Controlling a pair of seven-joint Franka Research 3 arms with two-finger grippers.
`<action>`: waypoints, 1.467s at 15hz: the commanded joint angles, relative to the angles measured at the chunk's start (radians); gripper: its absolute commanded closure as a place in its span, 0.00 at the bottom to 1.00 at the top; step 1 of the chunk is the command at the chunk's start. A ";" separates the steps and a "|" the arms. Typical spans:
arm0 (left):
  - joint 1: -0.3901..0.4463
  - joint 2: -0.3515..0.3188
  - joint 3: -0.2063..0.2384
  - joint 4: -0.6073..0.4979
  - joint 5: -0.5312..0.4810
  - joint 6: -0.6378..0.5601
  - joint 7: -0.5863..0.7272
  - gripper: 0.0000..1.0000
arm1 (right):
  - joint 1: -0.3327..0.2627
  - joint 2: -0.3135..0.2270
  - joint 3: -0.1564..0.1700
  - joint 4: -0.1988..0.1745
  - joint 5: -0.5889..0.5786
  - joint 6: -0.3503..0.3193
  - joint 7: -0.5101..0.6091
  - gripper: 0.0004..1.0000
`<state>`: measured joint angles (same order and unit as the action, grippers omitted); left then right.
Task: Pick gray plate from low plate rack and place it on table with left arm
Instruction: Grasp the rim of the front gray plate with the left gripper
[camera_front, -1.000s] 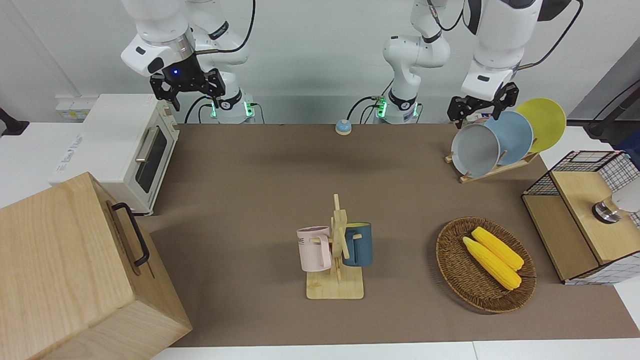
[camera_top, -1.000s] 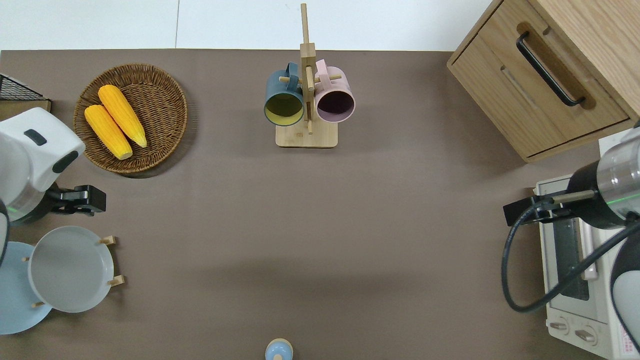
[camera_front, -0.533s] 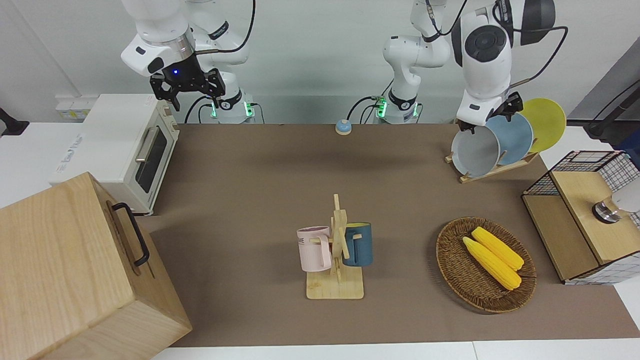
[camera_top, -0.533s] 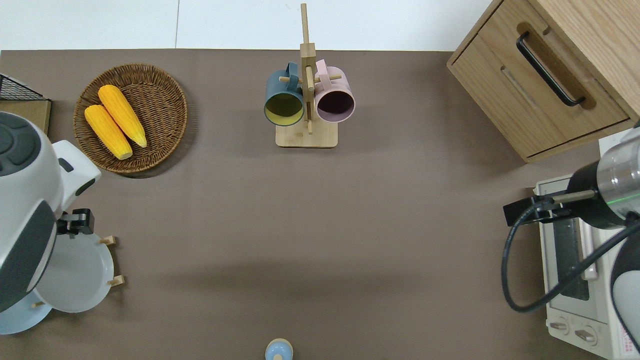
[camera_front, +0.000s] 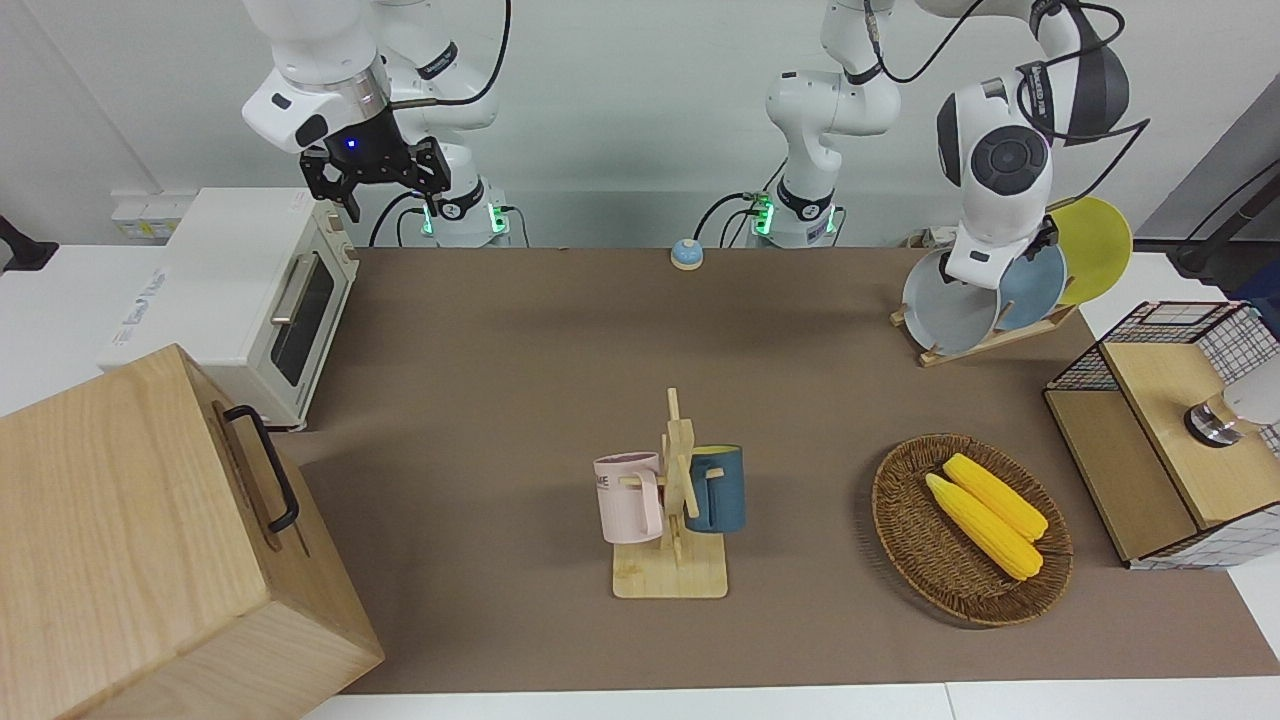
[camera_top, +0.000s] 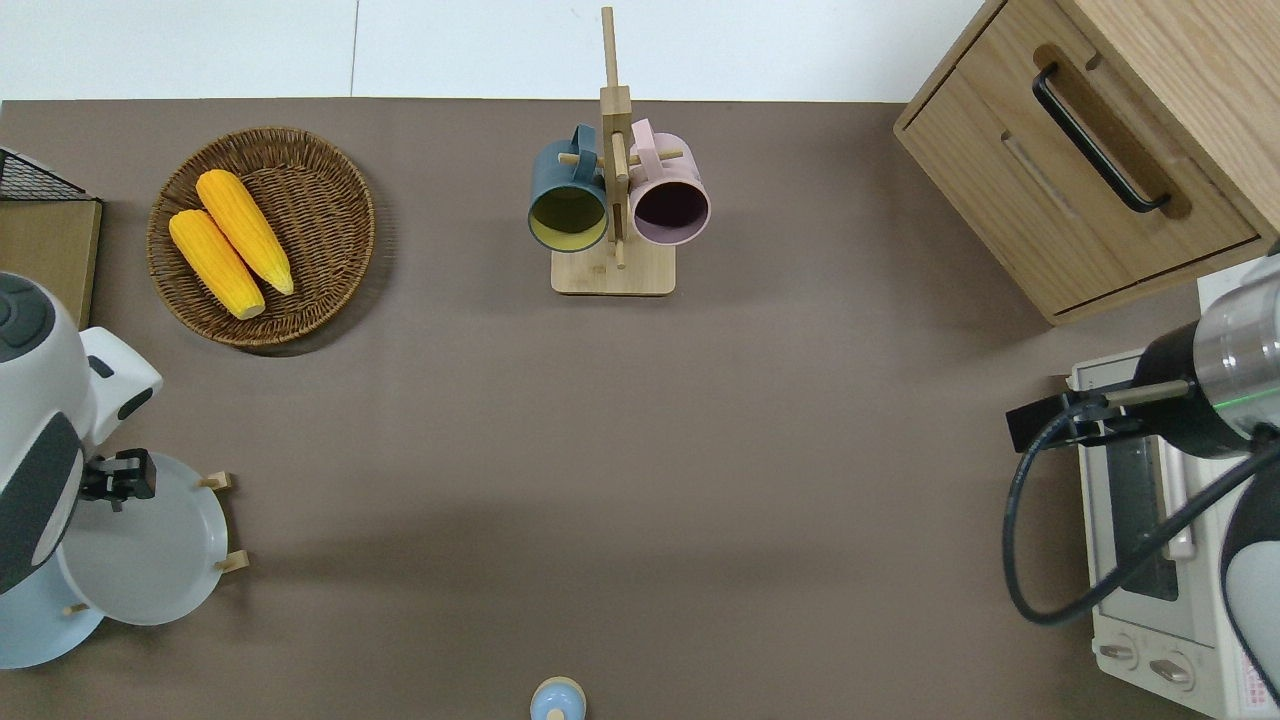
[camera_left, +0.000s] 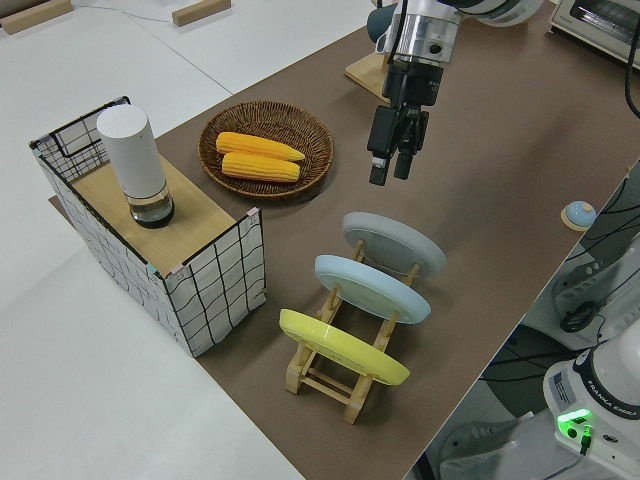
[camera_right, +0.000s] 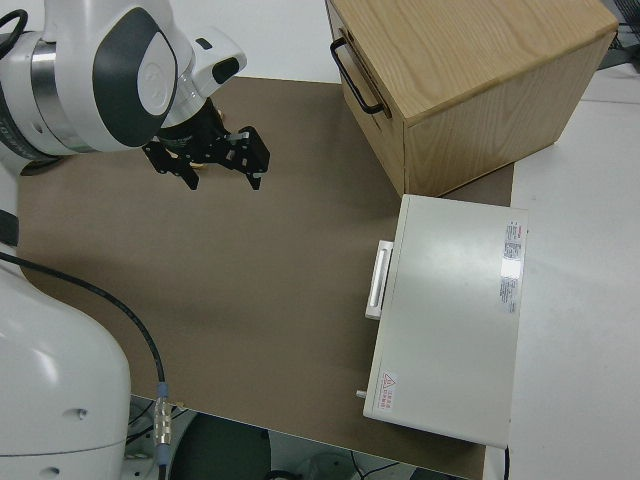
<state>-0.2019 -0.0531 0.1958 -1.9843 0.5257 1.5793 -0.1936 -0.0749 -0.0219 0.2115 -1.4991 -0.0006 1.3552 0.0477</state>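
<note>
The left gripper (camera_left: 392, 165) is hanging over the upper rim of the gray plate (camera_top: 150, 550), fingers wide open and holding nothing. The risk I am seeing: a descent off the rim could be knocking the blue plate (camera_left: 372, 288) just beside it, or tipping the rack (camera_left: 345, 375). The gray plate is looking plain, pale and shallow-rimmed, leaning in the rack's end slot, at 7 o'clock from the corn basket (camera_top: 262, 235) overhead. The right arm is parked.

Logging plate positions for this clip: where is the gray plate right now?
The gray plate stands in the low plate rack at the left arm's end of the table, beside the light blue plate, with the left gripper over its rim.
</note>
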 joint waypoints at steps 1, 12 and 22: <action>-0.002 0.006 0.047 -0.073 0.022 0.076 0.000 0.00 | -0.026 -0.004 0.020 0.007 0.004 -0.014 0.007 0.01; -0.001 0.047 0.068 -0.087 0.011 0.104 -0.013 0.98 | -0.026 -0.004 0.020 0.007 0.004 -0.014 0.007 0.01; -0.025 0.033 0.040 0.079 0.008 -0.060 0.011 1.00 | -0.025 -0.004 0.020 0.007 0.004 -0.014 0.007 0.01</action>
<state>-0.2047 -0.0150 0.2466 -1.9676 0.5254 1.6045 -0.1946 -0.0749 -0.0219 0.2115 -1.4991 -0.0006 1.3552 0.0478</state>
